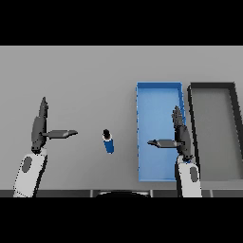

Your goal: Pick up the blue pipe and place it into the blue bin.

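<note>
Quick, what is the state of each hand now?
Left hand: open, holding nothing.
Right hand: open, holding nothing, over the blue rectangular bin.

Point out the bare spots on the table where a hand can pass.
Bare table lies between the left hand and the pipe, between the pipe and the blue bin, and across the far strip. It is crowded where the right hand overlaps the blue bin beside the grey bin.
</note>
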Tool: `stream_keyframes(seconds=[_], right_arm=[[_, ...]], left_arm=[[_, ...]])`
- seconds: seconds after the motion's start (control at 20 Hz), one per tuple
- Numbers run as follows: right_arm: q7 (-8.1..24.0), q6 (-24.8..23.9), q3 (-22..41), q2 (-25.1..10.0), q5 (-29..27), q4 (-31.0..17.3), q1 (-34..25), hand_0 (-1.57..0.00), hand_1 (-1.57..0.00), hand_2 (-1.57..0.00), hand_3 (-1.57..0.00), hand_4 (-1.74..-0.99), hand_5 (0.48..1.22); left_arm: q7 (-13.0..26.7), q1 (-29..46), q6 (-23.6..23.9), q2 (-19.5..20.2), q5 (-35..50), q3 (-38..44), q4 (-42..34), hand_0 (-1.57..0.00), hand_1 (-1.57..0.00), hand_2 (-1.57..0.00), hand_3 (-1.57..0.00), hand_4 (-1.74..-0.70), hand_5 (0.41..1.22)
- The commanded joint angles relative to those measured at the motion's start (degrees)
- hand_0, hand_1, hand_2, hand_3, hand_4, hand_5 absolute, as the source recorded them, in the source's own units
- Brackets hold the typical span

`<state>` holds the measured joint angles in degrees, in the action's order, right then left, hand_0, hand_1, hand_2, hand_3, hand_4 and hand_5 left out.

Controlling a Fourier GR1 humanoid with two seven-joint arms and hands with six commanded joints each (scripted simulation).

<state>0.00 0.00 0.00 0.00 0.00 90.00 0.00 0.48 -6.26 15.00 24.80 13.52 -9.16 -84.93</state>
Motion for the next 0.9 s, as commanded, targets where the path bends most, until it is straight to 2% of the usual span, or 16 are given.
stream_keyframes(seconds=[0.0,0.25,0.3,0.35,0.4,0.5,0.55,0.6,0.7,0.85], right_arm=[[-0.2,0.0,0.1,0.0,0.0,0.2,0.2,0.0,0.0,0.0,0.0,-1.225,0.617],[-0.8,0.0,1.4,0.6,0.5,2.4,2.8,0.0,0.0,0.0,0.0,-1.225,0.617],[-3.7,1.7,3.4,-1.8,3.1,4.4,4.6,0.0,0.0,0.0,0.0,-1.225,0.617],[-5.3,2.7,5.0,-3.8,5.5,6.1,6.5,0.0,0.0,0.0,0.0,-1.224,0.618],[-5.3,3.1,5.7,-4.8,6.5,7.2,7.3,0.0,0.0,0.0,0.0,-1.225,0.618],[-5.1,3.4,6.7,-6.0,8.2,9.1,8.6,0.0,0.0,0.0,0.0,-1.223,0.62],[-3.7,3.0,7.0,-6.1,9.2,9.1,8.5,0.0,0.0,0.0,0.0,-1.215,0.618],[-4.0,2.8,7.2,-6.3,10.0,9.0,8.7,0.0,0.0,0.0,0.0,-1.203,0.614],[-2.3,1.9,7.2,-6.0,10.8,8.6,8.0,0.0,0.0,0.0,0.0,-1.186,0.601],[-3.6,2.4,7.6,-6.4,11.0,9.2,8.4,0.0,0.0,0.0,0.0,-1.187,0.6]], left_arm=[[-0.4,0.2,0.0,0.0,0.0,0.0,-0.2,0.0,0.0,0.0,0.0,-1.07,0.591],[-1.1,2.3,-0.1,0.7,0.2,0.0,-2.1,0.0,0.0,0.0,0.0,-1.07,0.591],[-3.8,2.9,-7.9,5.1,0.5,-2.1,-3.0,0.0,0.0,0.0,0.0,-1.07,0.591],[-5.0,3.2,-12.8,8.6,1.1,-2.7,-3.4,0.0,0.0,0.0,0.0,-1.07,0.59],[-5.8,3.6,-15.7,10.7,1.6,-3.0,-3.9,0.0,0.0,0.0,0.0,-1.07,0.589],[-5.7,3.1,-19.1,12.3,2.3,-3.3,-3.3,0.0,0.0,0.0,0.0,-1.08,0.588],[-5.3,2.7,-19.9,12.6,2.6,-3.5,-3.3,0.0,0.0,0.0,0.0,-1.08,0.591],[-5.5,3.0,-20.1,12.5,2.4,-4.0,-3.7,0.0,0.0,0.0,0.0,-1.08,0.596],[-5.7,3.9,-21.2,13.4,3.4,-3.8,-4.8,0.0,0.0,0.0,0.0,-1.08,0.604],[-7.2,4.9,-25.4,14.4,4.0,-5.6,-6.5,0.0,0.0,0.0,0.0,-1.1,0.583]])
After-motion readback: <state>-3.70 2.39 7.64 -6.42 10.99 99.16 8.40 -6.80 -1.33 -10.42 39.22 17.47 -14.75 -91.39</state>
